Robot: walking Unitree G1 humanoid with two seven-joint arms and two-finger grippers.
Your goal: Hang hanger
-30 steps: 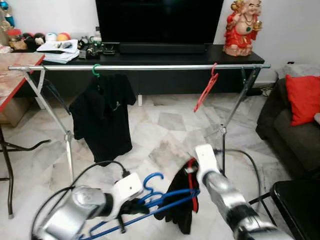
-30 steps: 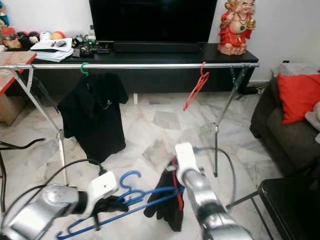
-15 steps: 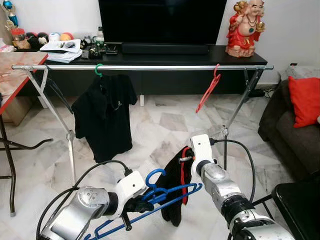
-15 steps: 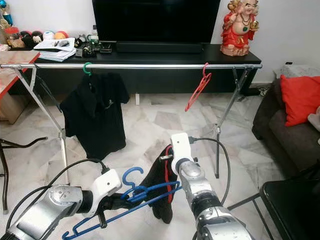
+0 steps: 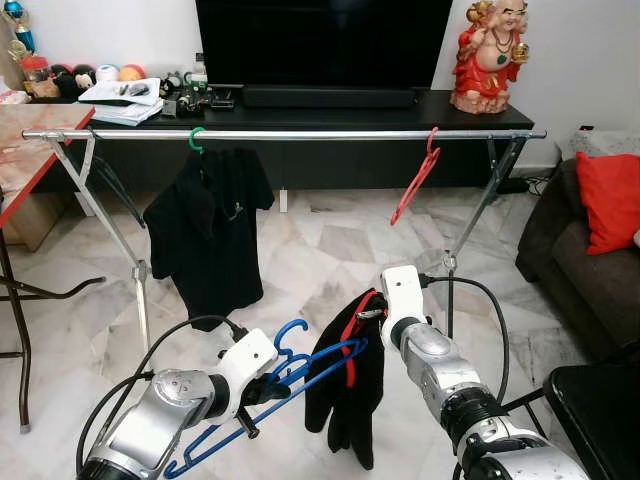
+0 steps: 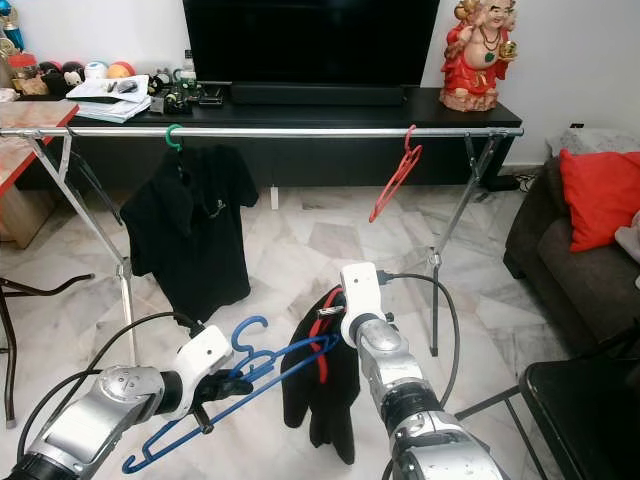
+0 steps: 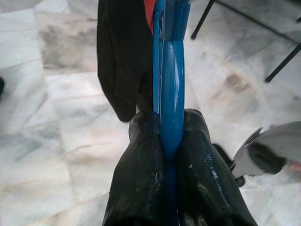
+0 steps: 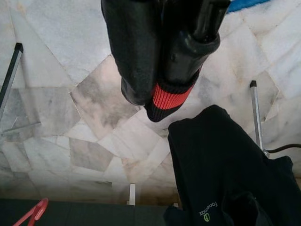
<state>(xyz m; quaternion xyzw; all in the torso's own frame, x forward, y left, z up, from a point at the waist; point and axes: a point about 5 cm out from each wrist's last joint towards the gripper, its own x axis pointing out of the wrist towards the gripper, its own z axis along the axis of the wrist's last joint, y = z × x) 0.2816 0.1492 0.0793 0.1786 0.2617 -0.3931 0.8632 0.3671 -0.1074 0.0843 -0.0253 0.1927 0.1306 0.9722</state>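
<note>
A living room with a pale marble floor (image 5: 320, 250) lies ahead, and across it stands a metal clothes rail (image 5: 300, 134) in front of a dark TV console (image 5: 330, 105). On the rail hang a black shirt (image 5: 208, 235) on a green hanger near its left end and an empty red hanger (image 5: 414, 180) nearer its right end, leaving a free stretch of bar between them.

Low in front of the robot, well short of the rail, the left gripper (image 5: 256, 391) is clamped tight on the blue hanger (image 5: 300, 375); the left wrist view shows both fingers (image 7: 141, 174) pressed flat against the blue plastic, with no gap. The hanger lies tilted, hook up and toward the rail, probably so the hook can later be lifted over the bar.

The right gripper (image 6: 330, 318) pinches the red-trimmed collar of a black garment (image 5: 350, 400), which droops from that gripper. Holding the collar likely keeps the cloth steady while it is seated on the hanger. The garment does not look settled yet, so hanging still seems some way off.
</note>
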